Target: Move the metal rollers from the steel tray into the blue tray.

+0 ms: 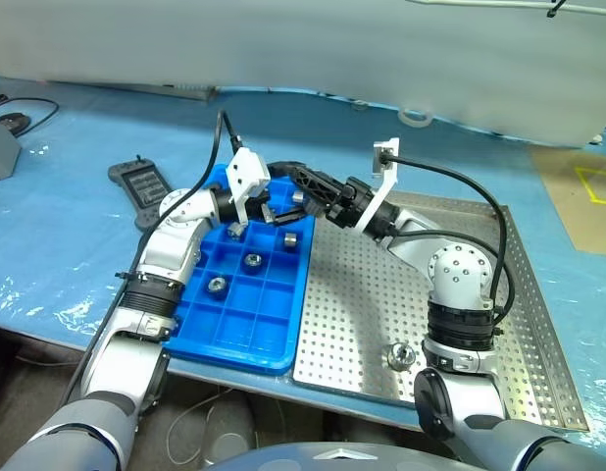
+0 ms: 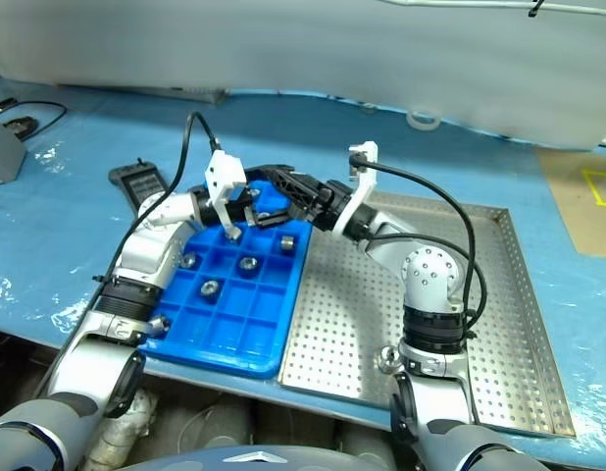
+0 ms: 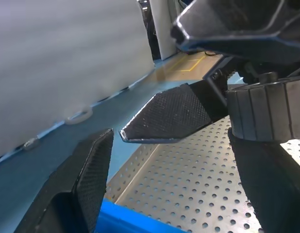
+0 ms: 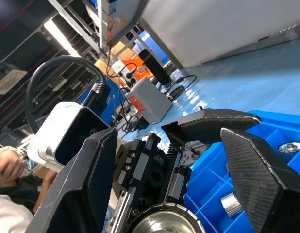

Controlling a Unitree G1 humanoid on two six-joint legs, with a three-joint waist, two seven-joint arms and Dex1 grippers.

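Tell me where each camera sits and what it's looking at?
Head cameras, both eyes: look down on the blue tray, steel tray, both arms.
Left wrist camera: looks along the open left gripper over the steel tray; the right gripper crosses it.
Right wrist camera: looks along the open right gripper at the left gripper, blue tray and rollers.
Shared: the blue tray.

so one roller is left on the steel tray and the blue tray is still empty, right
Not quite. One roller does remain on the steel tray, but the blue tray is not empty: the left eye view shows several rollers in its compartments.
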